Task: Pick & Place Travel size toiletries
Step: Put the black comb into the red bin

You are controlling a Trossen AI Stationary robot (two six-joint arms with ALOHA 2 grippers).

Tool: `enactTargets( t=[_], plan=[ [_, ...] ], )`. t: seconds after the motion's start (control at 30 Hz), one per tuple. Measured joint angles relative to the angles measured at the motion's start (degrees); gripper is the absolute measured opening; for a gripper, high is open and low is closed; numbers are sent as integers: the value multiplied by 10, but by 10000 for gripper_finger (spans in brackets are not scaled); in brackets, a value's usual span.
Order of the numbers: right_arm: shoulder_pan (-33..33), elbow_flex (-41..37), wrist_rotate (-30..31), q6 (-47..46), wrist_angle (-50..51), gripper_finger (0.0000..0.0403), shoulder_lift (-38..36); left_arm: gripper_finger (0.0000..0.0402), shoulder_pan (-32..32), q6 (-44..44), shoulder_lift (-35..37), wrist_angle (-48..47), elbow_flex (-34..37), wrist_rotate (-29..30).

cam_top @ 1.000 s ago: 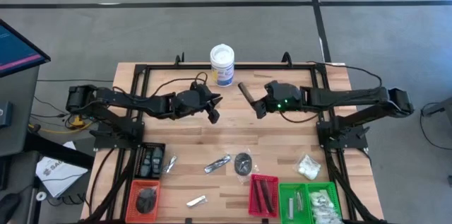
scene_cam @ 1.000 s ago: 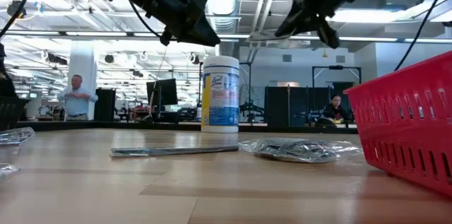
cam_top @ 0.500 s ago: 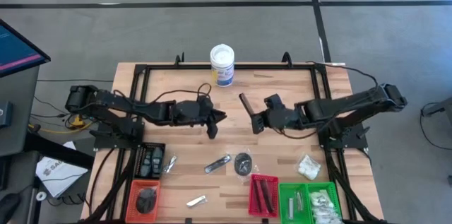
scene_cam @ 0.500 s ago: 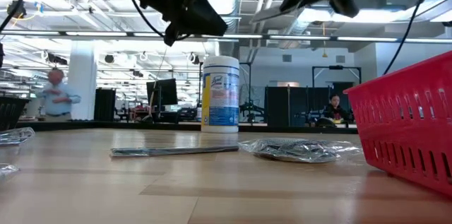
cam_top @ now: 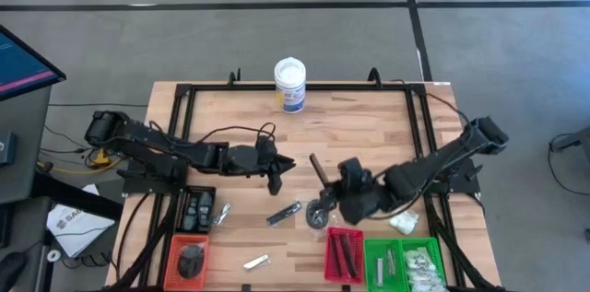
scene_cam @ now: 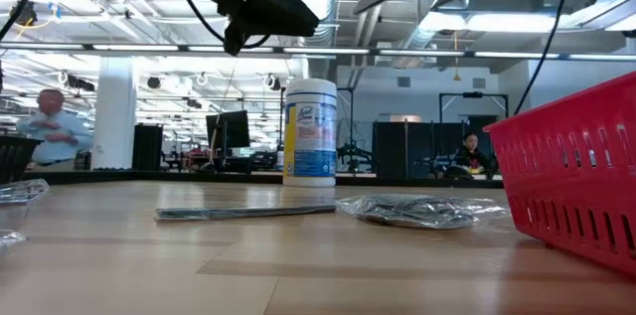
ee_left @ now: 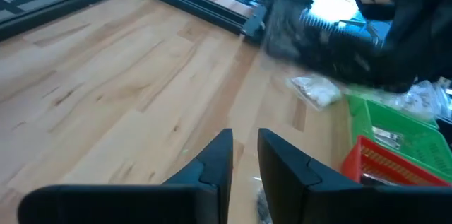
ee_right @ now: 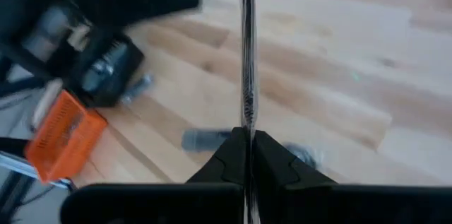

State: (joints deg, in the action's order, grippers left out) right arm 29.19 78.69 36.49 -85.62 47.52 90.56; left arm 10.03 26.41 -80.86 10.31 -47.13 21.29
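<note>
My right gripper point(cam_top: 325, 194) is shut on a slim black stick point(cam_top: 316, 170) above the table's middle, just beyond the red tray point(cam_top: 343, 255). My left gripper point(cam_top: 277, 172) hangs over the table's centre, empty, its fingers a narrow gap apart point(ee_left: 245, 157). On the table lie a silvery sachet point(cam_top: 284, 212), a dark disc in a clear packet point(cam_top: 318, 215), another silvery packet point(cam_top: 256, 261) and a clear packet with white contents point(cam_top: 401, 219). Sticks lie in the red tray. My right gripper pinches one end of the black stick point(ee_right: 247, 121) between its two fingers. The stick runs on past the fingertips, in line with the fingers, its free end point(cam_top: 312, 157) toward the table's far side. It is lifted clear of the table.
A white tub with a blue label point(cam_top: 289, 85) stands at the far edge. A green tray point(cam_top: 373, 264) with packets is at the near right. An orange tray point(cam_top: 175, 253) and a black tray point(cam_top: 196, 207) are at the near left. People show in the room behind.
My right gripper has carried the black stick from the far middle of the table toward the near edge, ending close to the red tray. My left gripper has drifted slightly toward the near edge.
</note>
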Motion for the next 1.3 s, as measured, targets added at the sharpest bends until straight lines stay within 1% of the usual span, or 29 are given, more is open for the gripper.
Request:
enactTargets(
  t=[0.33, 0.5, 0.57, 0.63, 0.77, 0.93, 1.13, 1.3],
  plan=[
    [94, 99, -2, -169, 137, 0, 107, 63, 40, 17, 0, 1, 0, 19],
    [142, 151, -20, -247, 193, 0, 153, 63, 50, 21, 0, 1, 0, 24],
    [162, 167, -31, -278, 231, 0, 171, 63, 50, 21, 0, 1, 0, 25],
    [177, 185, -37, -302, 241, 0, 191, 63, 50, 21, 0, 0, 0, 25],
    [204, 214, -39, -310, 246, 1, 220, 63, 50, 21, 0, 1, 0, 25],
    [223, 247, -51, -308, 254, 1, 256, 63, 50, 22, 0, 1, 0, 25],
    [230, 278, -80, -377, 253, 1, 299, 63, 51, 24, 0, 1, 0, 25],
    [233, 316, -105, -381, 257, 1, 337, 63, 60, 29, 0, 0, 0, 23]
  ],
)
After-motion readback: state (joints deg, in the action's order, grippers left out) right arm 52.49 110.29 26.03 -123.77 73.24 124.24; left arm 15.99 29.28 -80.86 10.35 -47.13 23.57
